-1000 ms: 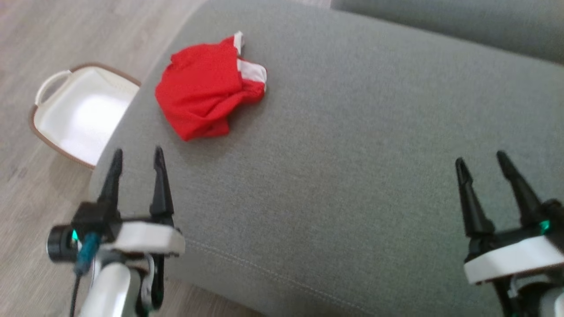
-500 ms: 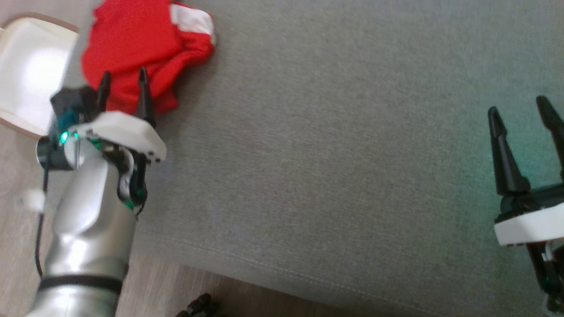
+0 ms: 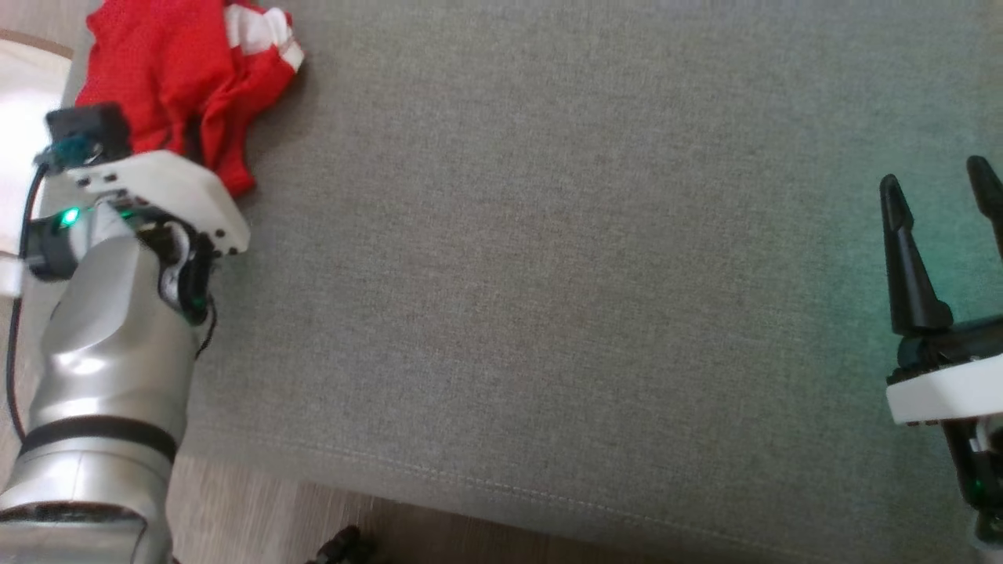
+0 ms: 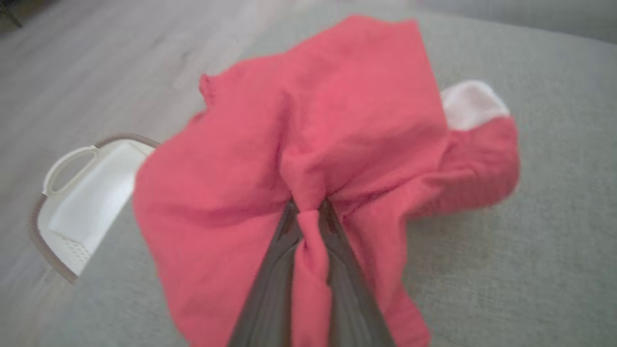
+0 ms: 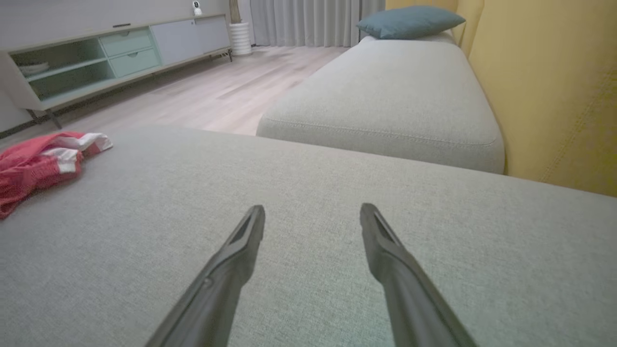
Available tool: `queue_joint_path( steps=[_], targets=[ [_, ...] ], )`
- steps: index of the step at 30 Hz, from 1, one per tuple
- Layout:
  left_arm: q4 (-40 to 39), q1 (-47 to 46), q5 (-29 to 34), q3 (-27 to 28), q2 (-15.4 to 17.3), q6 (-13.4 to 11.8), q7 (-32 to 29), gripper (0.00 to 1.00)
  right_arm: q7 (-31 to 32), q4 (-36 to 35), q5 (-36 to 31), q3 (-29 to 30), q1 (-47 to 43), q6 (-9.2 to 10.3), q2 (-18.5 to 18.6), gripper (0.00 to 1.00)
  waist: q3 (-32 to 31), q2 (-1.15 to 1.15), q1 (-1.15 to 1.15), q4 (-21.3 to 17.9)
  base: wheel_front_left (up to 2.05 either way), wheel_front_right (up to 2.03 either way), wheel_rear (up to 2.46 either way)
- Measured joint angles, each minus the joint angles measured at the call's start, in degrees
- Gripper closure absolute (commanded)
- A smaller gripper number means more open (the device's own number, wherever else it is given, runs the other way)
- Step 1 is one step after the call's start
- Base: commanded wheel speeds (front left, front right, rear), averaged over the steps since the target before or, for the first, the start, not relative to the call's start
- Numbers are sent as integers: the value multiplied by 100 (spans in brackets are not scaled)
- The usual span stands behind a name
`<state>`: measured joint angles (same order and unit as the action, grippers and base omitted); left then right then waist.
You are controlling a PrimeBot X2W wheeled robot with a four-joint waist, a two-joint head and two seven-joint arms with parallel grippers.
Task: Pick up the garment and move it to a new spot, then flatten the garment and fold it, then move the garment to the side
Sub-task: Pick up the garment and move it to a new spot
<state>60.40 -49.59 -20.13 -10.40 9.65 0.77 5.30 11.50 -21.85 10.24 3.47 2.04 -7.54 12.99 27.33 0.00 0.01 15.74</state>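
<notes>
While your left hand point(image 4: 308, 208) clamps fold of red garment point(image 3: 157, 63) at far-left edge of sofa cushion point(image 3: 548, 274), beside white basket point(image 4: 87, 193), pickup step looks underway. Right hand point(image 5: 312, 212) open, idle at right. Next: lift clear, carry toward cushion middle.

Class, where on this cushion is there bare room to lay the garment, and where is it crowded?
Bare: the grey cushion between red garment and right gripper. Crowded: its left edge, where the left gripper pinches the garment beside the white basket.
</notes>
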Motion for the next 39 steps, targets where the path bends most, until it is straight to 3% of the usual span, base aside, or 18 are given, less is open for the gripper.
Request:
queue_joint_path(
  steps=[4, 9, 20, 25, 27, 32, 39],
  targets=[
    [-20, 91, 100, 5, 129, -207, 682, 100, -162, 99, 35, -1, -1, 0, -123, 0, -233, 0, 0, -2, 0, 0, 0],
    [-832, 446, 204, 64, 257, -490, 892, 100, -313, 240, 34, -46, -11, 1, -280, 0, -663, 0, 0, -14, 0, 0, 0],
    [-4044, 2647, 590, 164, 441, -1034, 899, 100, -546, 573, 36, -132, -446, 1, -735, 0, -1701, 0, -1, -266, 0, 0, 0],
    [-5648, 3538, 751, -338, 374, -1120, 619, 100, -565, 599, 64, -196, -524, 1, -858, 0, -1890, 0, -1, -790, 0, 0, 0],
    [-5946, 3737, 754, -556, 290, -1110, 498, 100, -575, 599, 91, -215, -525, 0, -867, 0, -1903, 0, -1, -1008, 0, 0, 0],
    [-5916, 3761, 806, -1201, 9, -875, 285, 100, -604, 628, 182, -323, -510, 0, -893, 0, -1822, 0, -1, -1606, 0, 0, 0],
    [-4554, 3266, 728, -1851, -367, -410, 134, 100, -784, 877, 274, -371, -483, 1, -937, 0, -1585, 0, -1, -2484, 0, 0, 0]
  ],
)
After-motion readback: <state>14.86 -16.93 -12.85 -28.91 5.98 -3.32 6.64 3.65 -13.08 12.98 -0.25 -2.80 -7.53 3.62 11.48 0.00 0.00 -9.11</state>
